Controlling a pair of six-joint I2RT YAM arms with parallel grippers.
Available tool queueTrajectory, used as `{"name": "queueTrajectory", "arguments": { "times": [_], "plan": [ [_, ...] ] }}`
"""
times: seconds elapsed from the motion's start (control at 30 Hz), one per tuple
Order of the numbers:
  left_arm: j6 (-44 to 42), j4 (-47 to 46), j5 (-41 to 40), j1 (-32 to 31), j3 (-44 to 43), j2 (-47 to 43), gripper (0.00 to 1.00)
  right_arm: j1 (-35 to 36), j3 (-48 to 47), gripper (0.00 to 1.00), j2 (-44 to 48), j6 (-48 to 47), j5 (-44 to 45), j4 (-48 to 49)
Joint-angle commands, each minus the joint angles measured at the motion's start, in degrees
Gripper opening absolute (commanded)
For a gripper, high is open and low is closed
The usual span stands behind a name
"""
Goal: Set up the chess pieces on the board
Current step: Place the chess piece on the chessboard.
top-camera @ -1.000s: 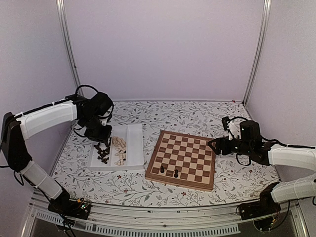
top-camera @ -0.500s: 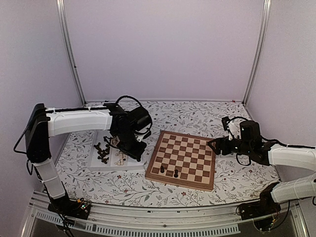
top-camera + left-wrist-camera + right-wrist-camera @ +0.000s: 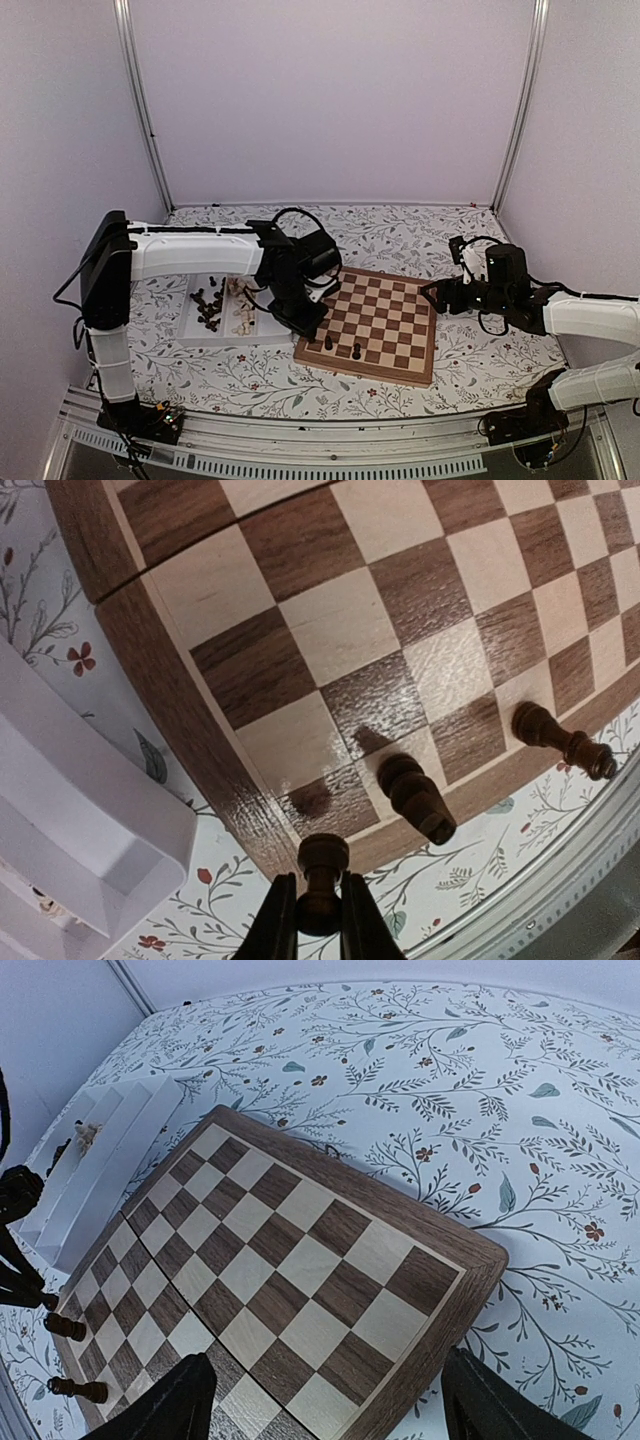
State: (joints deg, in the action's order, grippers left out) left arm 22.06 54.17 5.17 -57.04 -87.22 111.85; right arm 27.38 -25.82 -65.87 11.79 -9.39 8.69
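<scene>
At the near left corner of the chessboard (image 3: 385, 310), a dark chess piece (image 3: 322, 865) is being gripped by the left gripper (image 3: 320, 905). The piece is being pinched by its upper part between the two narrowly parted fingers (image 3: 275, 925), with its round head pointing toward the wrist camera. It is being held over the corner square. Whether it is touching the wood cannot be told.

Two more dark pieces (image 3: 328, 342) (image 3: 356, 350) are being shown upright in the board's nearest row, close to that same corner and apart from each other. The rest of the squares are being left bare.

Just left of the board, a white three-part tray (image 3: 270, 290) is being seen on the flowered tablecloth (image 3: 400, 230). A heap of dark pieces (image 3: 208, 305) is being kept in its left compartment, and a heap of pale pieces (image 3: 240, 305) in the one beside it.

At the board's right edge, the right gripper (image 3: 330, 1408) is being held low above the cloth, facing the board. Its jaws are being kept wide apart, and nothing is being held between them.
</scene>
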Motion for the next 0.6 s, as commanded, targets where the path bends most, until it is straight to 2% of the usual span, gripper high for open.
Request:
{"name": "queueTrajectory", "arguments": {
  "times": [0.0,0.57],
  "plan": [
    [-1.0,0.0,1.3,-1.1,-1.4,1.8,0.13,0.3,-0.3,0.81,0.0,0.3,-0.2,1.2],
    [-1.2,-0.3,1.9,-1.2,-2.8,4.4,0.19,0.3,-0.2,0.81,-0.1,0.6,-0.4,1.2]
  ]
}}
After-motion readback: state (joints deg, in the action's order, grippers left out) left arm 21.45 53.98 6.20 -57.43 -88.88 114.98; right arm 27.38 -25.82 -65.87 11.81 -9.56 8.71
